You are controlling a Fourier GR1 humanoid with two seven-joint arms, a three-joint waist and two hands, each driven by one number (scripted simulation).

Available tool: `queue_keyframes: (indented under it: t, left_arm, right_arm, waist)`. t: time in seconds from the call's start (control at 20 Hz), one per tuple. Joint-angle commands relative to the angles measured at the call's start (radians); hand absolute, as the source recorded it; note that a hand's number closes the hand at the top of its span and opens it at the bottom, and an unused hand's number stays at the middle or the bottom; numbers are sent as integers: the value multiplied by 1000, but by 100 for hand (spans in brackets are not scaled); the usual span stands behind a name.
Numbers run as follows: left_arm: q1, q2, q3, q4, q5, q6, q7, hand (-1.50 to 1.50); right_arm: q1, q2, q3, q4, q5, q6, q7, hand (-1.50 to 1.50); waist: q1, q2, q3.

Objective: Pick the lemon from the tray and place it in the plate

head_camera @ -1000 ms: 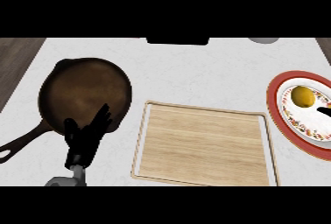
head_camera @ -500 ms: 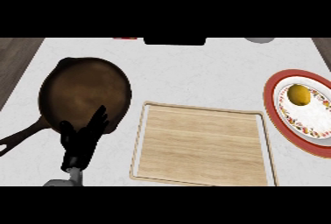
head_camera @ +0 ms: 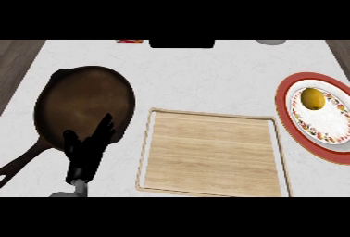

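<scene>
From my seat I get no sight of the right hand at all. The left hand [head_camera: 87, 150] covers the near rim of the pan [head_camera: 82, 104], and I cannot see whether it touches the pan or hangs above it. The pan's handle [head_camera: 21, 162] runs out at the lower left. The plate [head_camera: 321, 115] is cut by the right edge, so I lose its far side. Along the top of the bench [head_camera: 205, 78] three things are clipped: a dark block [head_camera: 181, 44], a small red item [head_camera: 128, 40] and a grey shape [head_camera: 272, 42]; I cannot tell what any of them is.
</scene>
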Motion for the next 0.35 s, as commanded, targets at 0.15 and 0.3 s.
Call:
queue_keyframes:
  t: [0.15, 0.3]
  left_arm:
    - [2, -13, -22, -33, -22, 22, 27, 0]
    - [11, 16, 4, -42, 7, -9, 46, 0]
  right_arm:
    - [67, -4, 19, -6, 23, 118, -183, -150]
    - [86, 3, 23, -6, 27, 101, -195, -150]
  waist:
    - [0, -3, 0]
    - [4, -3, 0]
